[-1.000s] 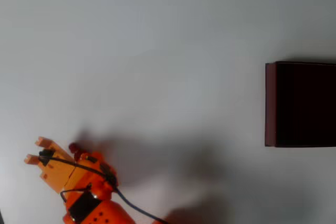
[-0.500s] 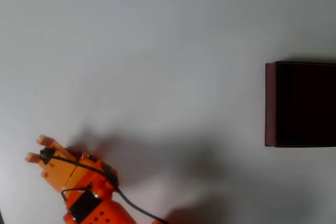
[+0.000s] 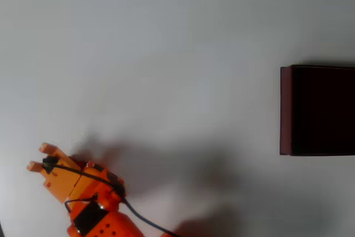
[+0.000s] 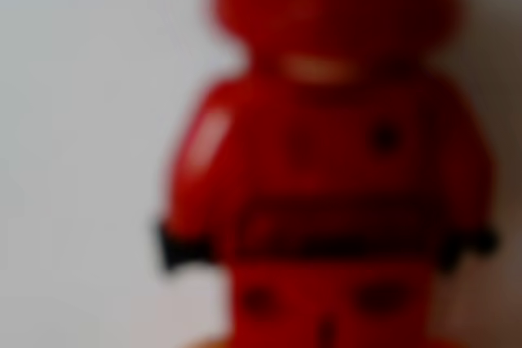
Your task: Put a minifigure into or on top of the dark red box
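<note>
1. The minifigure [image 4: 326,160] stands very close before the wrist camera, blurred and large, seen with its head at the top of the picture and its legs at the bottom edge.
2. Its long axis runs up and down in the wrist view, head up; it is bright red all over, with small black hands at each side and a dark band across the waist.
3. A paler patch shows at the neck, between head and body. No writing or label on it can be read through the blur.
4. A sliver of orange shows at the bottom edge of the wrist view just under the legs; whether that part touches the figure cannot be told.
5. In the overhead view the gripper [image 3: 40,157] lies at the lower left of the table [image 3: 166,54], the two prongs of its orange camera mount pointing to the upper left, side by side with a narrow gap between them.
6. From above the figure cannot be made out near the gripper, so its place on the table cannot be fixed there; whether the fingers grip it or merely stand near it cannot be told.
7. A black cable [image 3: 133,212] runs over the orange arm toward the bottom edge.
8. The box [image 3: 285,109] sits at the right edge of the overhead view, well apart from the gripper, open side up, with a dark red left wall and a near-black inside. No markings show on it.
</note>
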{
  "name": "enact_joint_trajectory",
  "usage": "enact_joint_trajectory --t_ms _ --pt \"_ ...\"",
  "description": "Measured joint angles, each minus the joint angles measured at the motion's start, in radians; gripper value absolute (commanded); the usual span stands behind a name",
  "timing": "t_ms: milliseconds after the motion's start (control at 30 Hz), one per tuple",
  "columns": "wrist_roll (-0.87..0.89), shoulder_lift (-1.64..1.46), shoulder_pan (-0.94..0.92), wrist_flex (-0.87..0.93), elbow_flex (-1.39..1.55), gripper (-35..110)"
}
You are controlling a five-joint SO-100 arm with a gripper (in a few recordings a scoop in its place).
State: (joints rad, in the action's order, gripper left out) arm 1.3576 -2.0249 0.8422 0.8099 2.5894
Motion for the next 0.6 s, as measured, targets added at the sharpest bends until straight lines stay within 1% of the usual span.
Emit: enact_joint_trajectory --t_ms 100,367,467,600 --pt "0.000 -0.008 0.000 0.005 0.000 0" --pt "-0.008 -0.072 -0.006 0.091 -0.003 0" --pt "-0.017 -0.115 -0.009 0.143 -0.017 0" --pt "-0.048 -0.183 -0.051 0.264 -0.055 0"
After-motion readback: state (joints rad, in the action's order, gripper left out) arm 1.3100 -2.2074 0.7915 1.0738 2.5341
